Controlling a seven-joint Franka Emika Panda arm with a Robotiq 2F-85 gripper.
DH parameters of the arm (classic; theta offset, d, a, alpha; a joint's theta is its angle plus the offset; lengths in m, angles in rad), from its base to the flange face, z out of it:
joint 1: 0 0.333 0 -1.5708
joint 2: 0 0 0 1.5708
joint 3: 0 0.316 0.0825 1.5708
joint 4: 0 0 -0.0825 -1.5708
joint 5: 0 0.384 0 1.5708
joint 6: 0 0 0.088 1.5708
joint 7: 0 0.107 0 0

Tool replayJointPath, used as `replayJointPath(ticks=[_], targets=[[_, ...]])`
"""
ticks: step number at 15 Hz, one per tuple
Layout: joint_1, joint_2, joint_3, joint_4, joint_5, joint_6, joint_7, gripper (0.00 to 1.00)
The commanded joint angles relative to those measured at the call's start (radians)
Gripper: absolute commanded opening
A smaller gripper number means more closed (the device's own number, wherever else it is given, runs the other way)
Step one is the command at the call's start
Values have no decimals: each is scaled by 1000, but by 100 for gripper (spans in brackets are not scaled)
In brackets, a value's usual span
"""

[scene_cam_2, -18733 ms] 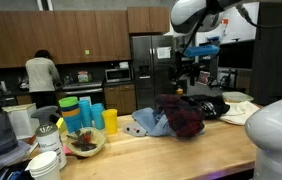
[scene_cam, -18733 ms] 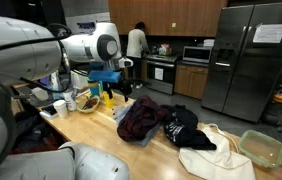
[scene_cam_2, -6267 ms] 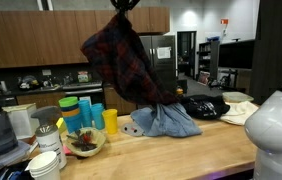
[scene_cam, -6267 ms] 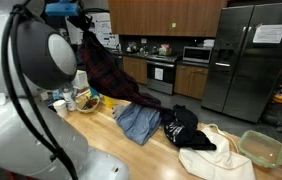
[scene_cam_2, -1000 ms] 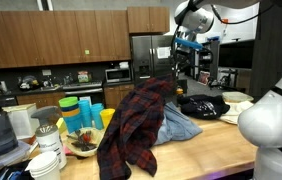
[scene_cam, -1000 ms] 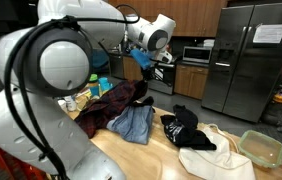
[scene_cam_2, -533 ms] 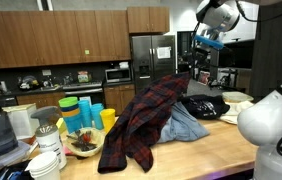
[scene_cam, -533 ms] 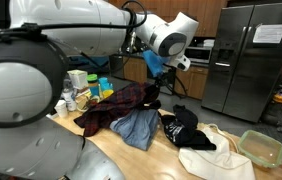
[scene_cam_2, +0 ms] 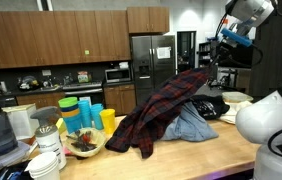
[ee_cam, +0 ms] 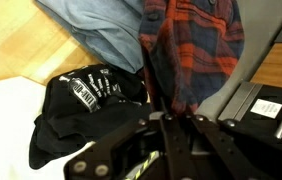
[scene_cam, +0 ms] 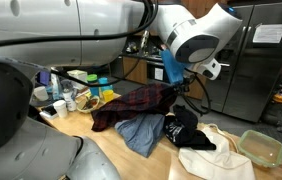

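In an exterior view: claw (scene_cam: 177,88) clamped tight on one end of a plaid shirt (scene_cam: 131,103), held well above the wooden counter (scene_cam: 93,140). Shirt stretched from the pinch down toward the cups, far end resting on the wood. Just beside and partly under it, a blue garment (scene_cam: 141,133). Touching that, a black garment (scene_cam: 181,127), then a white cloth (scene_cam: 217,157) and a green container (scene_cam: 264,147) near the counter's end. Behind, a steel fridge (scene_cam: 246,60).

In an exterior view from another side: claw (scene_cam_2: 214,66) raised, pinching the plaid shirt (scene_cam_2: 166,105) by its top edge. Shirt hanging in a long slope, lower end on the counter (scene_cam_2: 186,155). Blue garment (scene_cam_2: 193,126) tucked beneath the slope, black garment (scene_cam_2: 212,107) behind it. Coloured cups (scene_cam_2: 91,116) and a bowl (scene_cam_2: 84,143) off to the side, near the shirt's low end.

In the wrist view: claw (ee_cam: 171,119) closed, red-and-blue plaid shirt (ee_cam: 196,50) bunched between the fingers. Blue garment (ee_cam: 101,25) beside the shirt, black garment (ee_cam: 86,100) with white lettering below it, white cloth (ee_cam: 9,125) and bare counter (ee_cam: 11,45) at the edge.
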Motion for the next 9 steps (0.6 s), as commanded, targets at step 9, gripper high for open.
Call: replayJointPath(ticks=[9], targets=[[-39, -10, -71, 34, 47, -17, -56, 2]])
